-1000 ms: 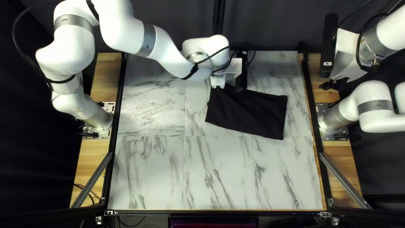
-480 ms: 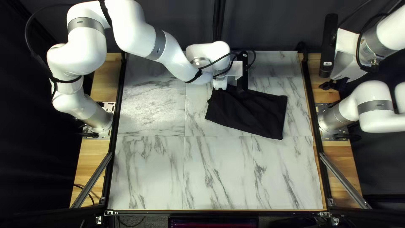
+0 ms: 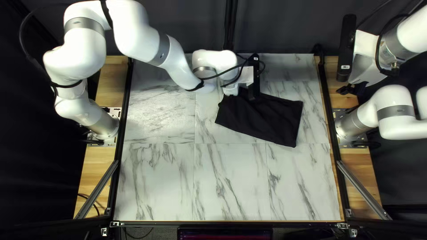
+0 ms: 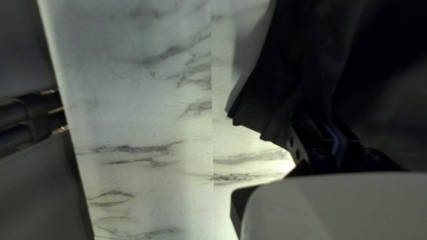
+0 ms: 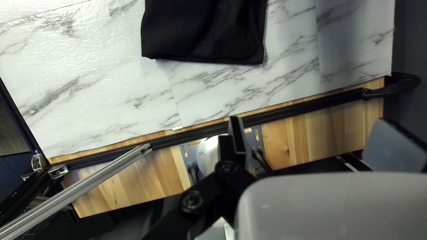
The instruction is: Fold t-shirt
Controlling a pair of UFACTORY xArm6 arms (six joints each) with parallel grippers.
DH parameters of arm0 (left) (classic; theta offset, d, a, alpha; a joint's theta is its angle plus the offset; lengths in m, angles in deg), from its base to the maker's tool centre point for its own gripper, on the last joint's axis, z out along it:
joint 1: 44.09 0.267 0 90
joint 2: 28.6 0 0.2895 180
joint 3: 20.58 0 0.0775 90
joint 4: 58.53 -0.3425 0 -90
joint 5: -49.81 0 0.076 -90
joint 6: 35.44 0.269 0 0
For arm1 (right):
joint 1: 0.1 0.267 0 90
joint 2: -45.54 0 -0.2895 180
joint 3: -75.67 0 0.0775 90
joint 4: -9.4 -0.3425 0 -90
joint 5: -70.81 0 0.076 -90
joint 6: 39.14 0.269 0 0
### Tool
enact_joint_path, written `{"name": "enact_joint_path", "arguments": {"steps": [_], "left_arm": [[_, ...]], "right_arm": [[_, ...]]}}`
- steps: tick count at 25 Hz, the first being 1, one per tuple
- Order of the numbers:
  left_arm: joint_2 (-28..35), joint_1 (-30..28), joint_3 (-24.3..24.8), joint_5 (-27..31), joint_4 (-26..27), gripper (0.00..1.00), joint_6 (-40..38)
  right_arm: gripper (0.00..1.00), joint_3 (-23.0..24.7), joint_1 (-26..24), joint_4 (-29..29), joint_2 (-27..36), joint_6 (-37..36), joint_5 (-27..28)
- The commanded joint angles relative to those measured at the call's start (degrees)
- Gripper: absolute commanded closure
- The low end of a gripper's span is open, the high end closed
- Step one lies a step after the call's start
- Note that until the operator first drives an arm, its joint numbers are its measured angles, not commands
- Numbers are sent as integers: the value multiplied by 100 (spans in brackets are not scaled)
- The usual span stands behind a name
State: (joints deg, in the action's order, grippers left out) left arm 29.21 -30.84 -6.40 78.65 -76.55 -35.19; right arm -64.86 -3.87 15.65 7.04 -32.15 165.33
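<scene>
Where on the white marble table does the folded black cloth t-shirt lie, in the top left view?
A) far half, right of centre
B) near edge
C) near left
A: the t-shirt lies right of centre in the table's far half, by the left gripper.

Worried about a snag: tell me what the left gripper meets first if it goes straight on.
The black t-shirt: the left gripper sits at its far edge, cloth right ahead, then probably the marble table; depth is unclear.
</scene>
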Motion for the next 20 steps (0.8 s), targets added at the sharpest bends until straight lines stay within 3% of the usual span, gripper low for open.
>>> {"name": "enact_joint_path", "arguments": {"steps": [1, 4, 10, 15, 20], "left_arm": [[-194, 124, -32, -106, 6, 66, 53], [-296, 191, -77, -126, 25, 0, 110], [-56, 180, -68, 123, 6, 0, 128], [655, 64, 264, 364, -147, 0, 11], [1314, -519, 576, 592, -94, 0, -180]], "right_arm": [[0, 0, 0, 0, 0, 0, 0], [0, 0, 0, 0, 0, 0, 0], [0, 0, 0, 0, 0, 0, 0], [0, 0, 0, 0, 0, 0, 0], [0, 0, 0, 0, 0, 0, 0]]}}
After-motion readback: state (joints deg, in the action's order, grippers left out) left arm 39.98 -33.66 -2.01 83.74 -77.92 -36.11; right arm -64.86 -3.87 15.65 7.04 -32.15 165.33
